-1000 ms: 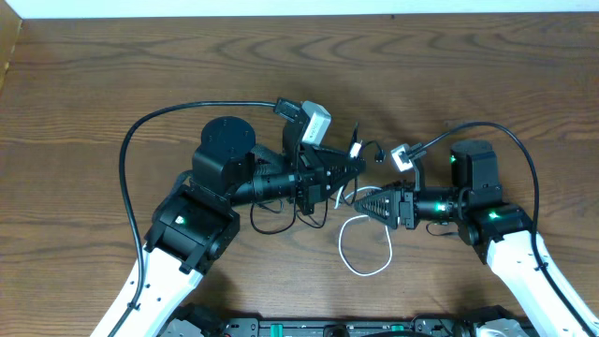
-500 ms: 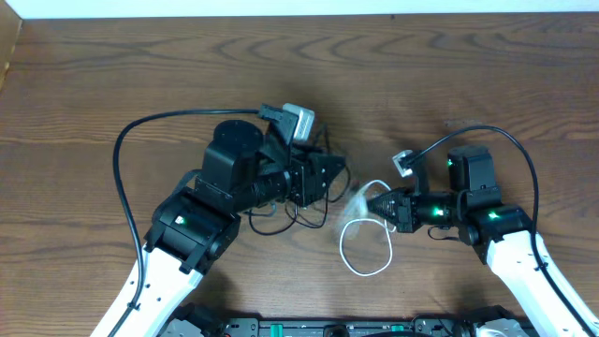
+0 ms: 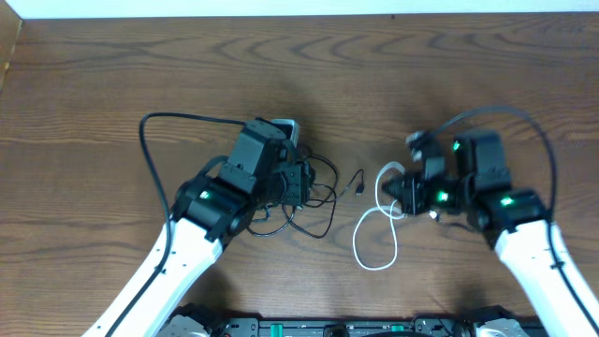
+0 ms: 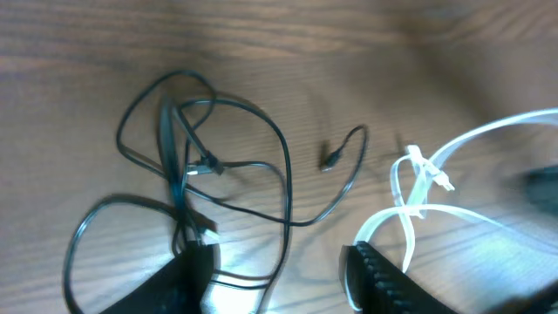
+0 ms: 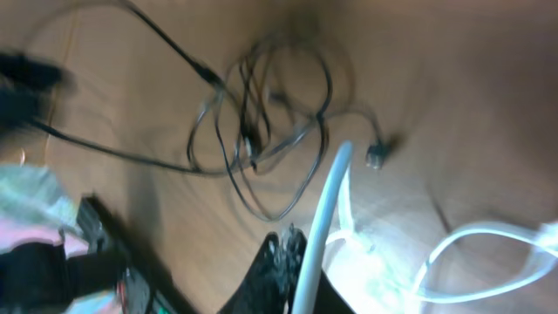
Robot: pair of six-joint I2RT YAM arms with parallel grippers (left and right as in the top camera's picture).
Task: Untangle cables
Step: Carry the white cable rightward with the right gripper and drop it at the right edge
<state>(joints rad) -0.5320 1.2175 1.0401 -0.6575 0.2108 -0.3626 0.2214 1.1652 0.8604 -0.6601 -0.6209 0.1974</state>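
Broad bare room is left on the brown wooden table (image 3: 468, 75) toward 12 o'clock and along its left edge. The thin black cable tangle (image 3: 314, 198) is spread flat left of centre, partly under the left gripper (image 3: 298, 183), whose fingers are parted with nothing between them. At 3 o'clock of the tangle, just apart, the white cable loop (image 3: 374, 268) is clamped by the right gripper (image 3: 401, 192). Since a second ago, the two cables have been drawn apart.
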